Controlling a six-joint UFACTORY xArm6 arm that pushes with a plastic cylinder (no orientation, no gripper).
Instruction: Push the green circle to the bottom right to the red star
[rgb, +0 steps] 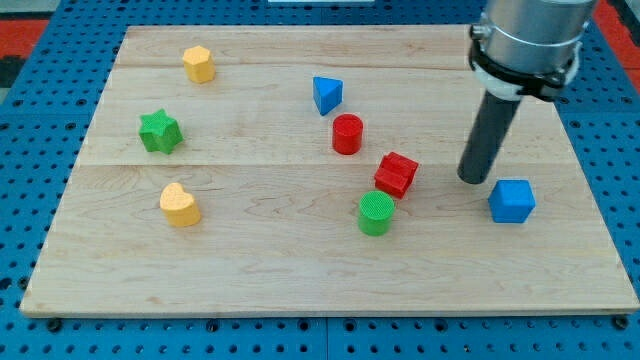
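The green circle is a short green cylinder standing on the wooden board just below the board's middle. The red star lies right above it and a little to the view's right, nearly touching it. My tip rests on the board to the right of the red star and up-right of the green circle, clear of both. A blue cube sits just right of and below the tip.
A red cylinder stands up-left of the red star, a blue triangle above it. At the view's left lie a green star, a yellow heart and a yellow hexagon. The board's edge runs along the bottom.
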